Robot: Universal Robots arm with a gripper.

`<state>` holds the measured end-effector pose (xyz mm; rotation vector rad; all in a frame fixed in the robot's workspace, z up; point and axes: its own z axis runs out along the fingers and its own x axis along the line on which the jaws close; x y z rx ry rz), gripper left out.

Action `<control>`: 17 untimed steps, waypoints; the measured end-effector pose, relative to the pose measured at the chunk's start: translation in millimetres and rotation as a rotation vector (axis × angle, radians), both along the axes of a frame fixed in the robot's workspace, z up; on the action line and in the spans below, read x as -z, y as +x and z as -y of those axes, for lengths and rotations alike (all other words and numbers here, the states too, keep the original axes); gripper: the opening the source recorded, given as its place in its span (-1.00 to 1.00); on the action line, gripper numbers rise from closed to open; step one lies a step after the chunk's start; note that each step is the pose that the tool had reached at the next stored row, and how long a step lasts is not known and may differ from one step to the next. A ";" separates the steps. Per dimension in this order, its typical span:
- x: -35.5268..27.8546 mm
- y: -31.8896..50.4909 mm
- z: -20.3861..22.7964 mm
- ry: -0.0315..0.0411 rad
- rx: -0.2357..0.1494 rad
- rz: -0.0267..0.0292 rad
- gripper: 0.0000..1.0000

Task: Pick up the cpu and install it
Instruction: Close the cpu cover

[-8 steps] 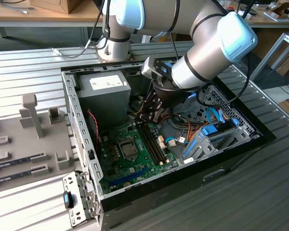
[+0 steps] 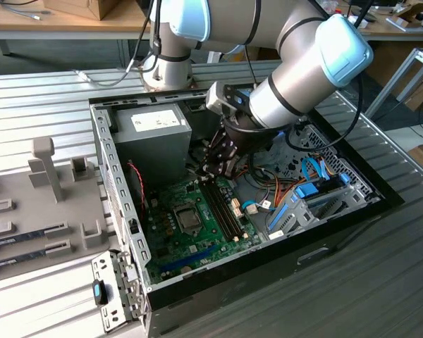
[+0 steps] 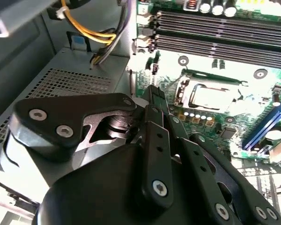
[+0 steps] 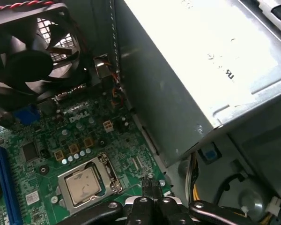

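With the cpu (image 4: pixel 84 183) already seated in its socket on the green board (image 2: pixel 190 225) | gripper (image 4: pixel 151 187) hovering just beside the socket, jaws pressed together, holding nothing | risk: clipping the socket frame or nearby yellow wires (image 3: pixel 89 35), given tight room beside the power supply (image 2: pixel 151 141).

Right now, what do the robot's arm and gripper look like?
The arm is silver-grey tubing with pale blue joint caps and a black cable along it. The gripper is black, built of flat linkage plates joined by silver screws, clearest in the second wrist view.
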<state>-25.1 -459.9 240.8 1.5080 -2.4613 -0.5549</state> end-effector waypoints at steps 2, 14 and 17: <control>-0.1 -0.8 -4.0 0.0096 0.000 -0.0001 -0.79; 1.2 -12.0 -4.9 0.0445 -0.067 -0.0005 -0.79; 1.7 -12.0 -4.9 0.0443 -0.102 -0.0013 -0.79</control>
